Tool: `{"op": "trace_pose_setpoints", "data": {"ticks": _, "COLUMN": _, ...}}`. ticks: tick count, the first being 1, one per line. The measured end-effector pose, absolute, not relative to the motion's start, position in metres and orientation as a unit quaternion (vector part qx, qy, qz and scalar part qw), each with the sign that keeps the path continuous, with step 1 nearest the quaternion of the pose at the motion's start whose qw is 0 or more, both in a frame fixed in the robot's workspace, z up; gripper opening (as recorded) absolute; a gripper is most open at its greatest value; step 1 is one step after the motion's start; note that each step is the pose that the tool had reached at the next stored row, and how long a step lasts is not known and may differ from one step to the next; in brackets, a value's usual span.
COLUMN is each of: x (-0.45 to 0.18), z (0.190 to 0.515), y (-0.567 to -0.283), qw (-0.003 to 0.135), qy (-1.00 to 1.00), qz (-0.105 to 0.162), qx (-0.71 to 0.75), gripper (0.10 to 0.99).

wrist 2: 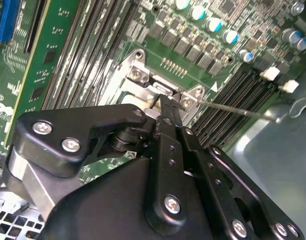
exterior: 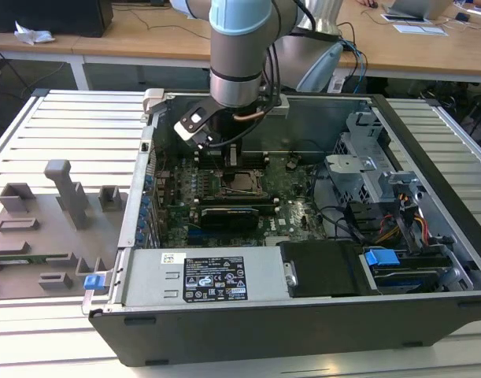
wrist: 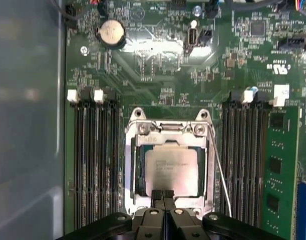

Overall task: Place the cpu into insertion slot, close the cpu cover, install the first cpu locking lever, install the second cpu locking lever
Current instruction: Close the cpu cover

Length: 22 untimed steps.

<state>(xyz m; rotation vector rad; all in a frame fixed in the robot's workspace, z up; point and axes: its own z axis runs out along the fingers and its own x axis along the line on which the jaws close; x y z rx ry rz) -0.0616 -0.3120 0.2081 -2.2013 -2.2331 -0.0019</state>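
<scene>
The cpu (wrist: 172, 170), silvery-grey and square, lies flat in the insertion slot (wrist: 138, 172), whose black frame shows along one side of the chip. The cpu cover (wrist: 130, 165) lies down around the chip, which shows through its window. My gripper (wrist: 163, 194) is shut, its two black fingertips pressed together at the cover's edge nearest the wrist. In the second wrist view the gripper (wrist 2: 165, 102) touches the metal by a socket screw. A thin wire locking lever (wrist: 220, 170) angles out beside the socket, also seen as a lever (wrist 2: 238, 111). In the exterior view the gripper (exterior: 232, 157) hangs over the socket (exterior: 244, 183).
Long black memory slots (wrist: 95, 165) flank the socket, with a green card (wrist: 279, 170) standing in one. A coin battery (wrist: 111, 31) lies further along the board. The open case has a power supply (exterior: 216, 277), a drive cage (exterior: 366, 169) and loose cables. A grey fixture plate (exterior: 51, 228) sits at the exterior view's left.
</scene>
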Motion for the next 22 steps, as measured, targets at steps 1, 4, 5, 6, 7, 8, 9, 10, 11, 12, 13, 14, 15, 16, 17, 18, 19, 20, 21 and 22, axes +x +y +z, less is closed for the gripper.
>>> {"op": "trace_pose_setpoints", "data": {"ticks": 1, "x": -0.064, "z": 0.207, "y": -0.312, "qw": 0.003, "qy": -0.712, "qz": -0.001, "qx": -0.702, "gripper": 0.106}}
{"op": "trace_pose_setpoints", "data": {"ticks": 4, "x": -0.069, "z": 0.206, "y": -0.312, "qw": 0.003, "qy": -0.712, "qz": -0.001, "qx": -0.702, "gripper": 0.106}}
{"op": "trace_pose_setpoints", "data": {"ticks": 5, "x": -0.070, "z": 0.206, "y": -0.312, "qw": 0.003, "qy": -0.712, "qz": -0.001, "qx": -0.702, "gripper": 0.106}}
{"op": "trace_pose_setpoints", "data": {"ticks": 6, "x": -0.070, "z": 0.206, "y": -0.312, "qw": 0.003, "qy": -0.712, "qz": 0.000, "qx": -0.702, "gripper": 0.106}}
{"op": "trace_pose_setpoints", "data": {"ticks": 7, "x": -0.070, "z": 0.205, "y": -0.312, "qw": 0.003, "qy": -0.712, "qz": 0.000, "qx": -0.702, "gripper": 0.106}}
{"op": "trace_pose_setpoints", "data": {"ticks": 8, "x": -0.070, "z": 0.205, "y": -0.312, "qw": 0.003, "qy": -0.712, "qz": 0.000, "qx": -0.702, "gripper": 0.106}}
{"op": "trace_pose_setpoints", "data": {"ticks": 9, "x": -0.070, "z": 0.205, "y": -0.312, "qw": 0.003, "qy": -0.712, "qz": 0.000, "qx": -0.702, "gripper": 0.106}}
{"op": "trace_pose_setpoints", "data": {"ticks": 10, "x": -0.070, "z": 0.205, "y": -0.312, "qw": 0.003, "qy": -0.712, "qz": -0.001, "qx": -0.702, "gripper": 0.106}}
{"op": "trace_pose_setpoints", "data": {"ticks": 11, "x": -0.070, "z": 0.205, "y": -0.312, "qw": 0.003, "qy": -0.713, "qz": -0.001, "qx": -0.702, "gripper": 0.106}}
{"op": "trace_pose_setpoints", "data": {"ticks": 12, "x": -0.069, "z": 0.205, "y": -0.312, "qw": 0.003, "qy": -0.713, "qz": -0.001, "qx": -0.701, "gripper": 0.106}}
{"op": "trace_pose_setpoints", "data": {"ticks": 13, "x": -0.067, "z": 0.205, "y": -0.312, "qw": 0.003, "qy": -0.713, "qz": -0.001, "qx": -0.701, "gripper": 0.106}}
{"op": "trace_pose_setpoints", "data": {"ticks": 14, "x": -0.067, "z": 0.205, "y": -0.312, "qw": 0.003, "qy": -0.713, "qz": -0.001, "qx": -0.701, "gripper": 0.106}}
{"op": "trace_pose_setpoints", "data": {"ticks": 15, "x": -0.065, "z": 0.205, "y": -0.312, "qw": 0.003, "qy": -0.714, "qz": -0.001, "qx": -0.700, "gripper": 0.106}}
{"op": "trace_pose_setpoints", "data": {"ticks": 16, "x": -0.064, "z": 0.205, "y": -0.312, "qw": 0.003, "qy": -0.714, "qz": -0.001, "qx": -0.700, "gripper": 0.106}}
{"op": "trace_pose_setpoints", "data": {"ticks": 17, "x": -0.064, "z": 0.205, "y": -0.312, "qw": 0.003, "qy": -0.714, "qz": -0.001, "qx": -0.700, "gripper": 0.106}}
{"op": "trace_pose_setpoints", "data": {"ticks": 18, "x": -0.063, "z": 0.206, "y": -0.312, "qw": 0.003, "qy": -0.714, "qz": -0.001, "qx": -0.700, "gripper": 0.106}}
{"op": "trace_pose_setpoints", "data": {"ticks": 19, "x": -0.063, "z": 0.206, "y": -0.312, "qw": 0.003, "qy": -0.714, "qz": -0.001, "qx": -0.700, "gripper": 0.106}}
{"op": "trace_pose_setpoints", "data": {"ticks": 20, "x": -0.061, "z": 0.206, "y": -0.312, "qw": 0.003, "qy": -0.714, "qz": -0.001, "qx": -0.700, "gripper": 0.106}}
{"op": "trace_pose_setpoints", "data": {"ticks": 21, "x": -0.056, "z": 0.206, "y": -0.312, "qw": 0.003, "qy": -0.714, "qz": -0.001, "qx": -0.700, "gripper": 0.106}}
{"op": "trace_pose_setpoints", "data": {"ticks": 22, "x": -0.053, "z": 0.206, "y": -0.312, "qw": 0.003, "qy": -0.715, "qz": -0.001, "qx": -0.700, "gripper": 0.106}}
